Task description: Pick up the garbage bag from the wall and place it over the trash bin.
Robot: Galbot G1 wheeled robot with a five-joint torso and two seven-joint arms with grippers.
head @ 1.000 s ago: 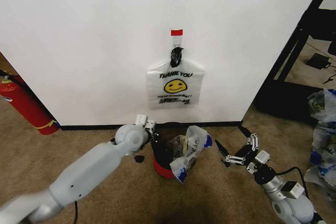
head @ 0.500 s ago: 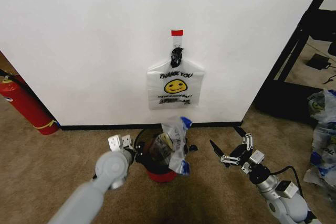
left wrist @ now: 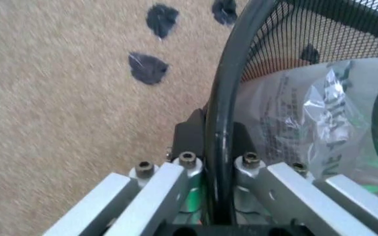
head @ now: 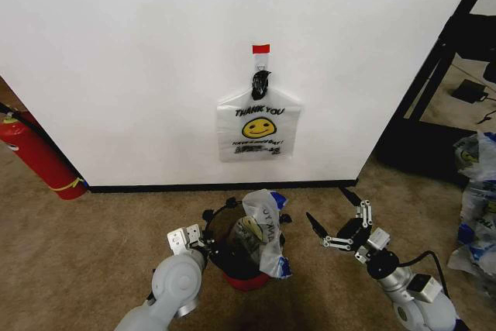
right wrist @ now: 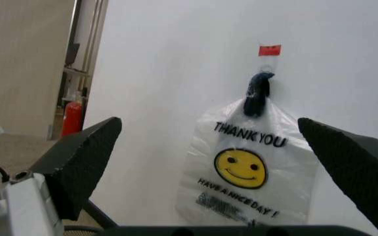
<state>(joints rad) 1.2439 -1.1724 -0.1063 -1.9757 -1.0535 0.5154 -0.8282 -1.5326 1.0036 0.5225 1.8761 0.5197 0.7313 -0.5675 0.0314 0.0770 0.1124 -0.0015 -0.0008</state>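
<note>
The garbage bag (head: 259, 125), white with a yellow smiley and "THANK YOU" print, hangs flat on the wall (head: 139, 67) from a hook under a red tape strip (head: 261, 49). It also faces the right wrist camera as the garbage bag (right wrist: 251, 182). Below it on the carpet stands the trash bin (head: 242, 263), black mesh with a red base, and a crumpled plastic bag (head: 265, 229) sticks out of it. My left gripper (head: 208, 242) is shut on the bin's near-left rim (left wrist: 218, 123). To the bin's right my right gripper (head: 327, 205) hovers open and empty, its fingers (right wrist: 84, 162) spread wide.
A red fire extinguisher (head: 35, 153) leans at the wall's left end. A black shelf frame (head: 434, 75) stands at the right, with filled plastic bags (head: 477, 191) on the floor beyond it. A black baseboard (head: 155, 187) runs along the wall. Small dark scraps (left wrist: 148, 68) lie on the carpet.
My left arm has drawn back toward me, keeping hold of the bin, which slid slightly nearer. The crumpled bag in it stands more upright. The right gripper edged left.
</note>
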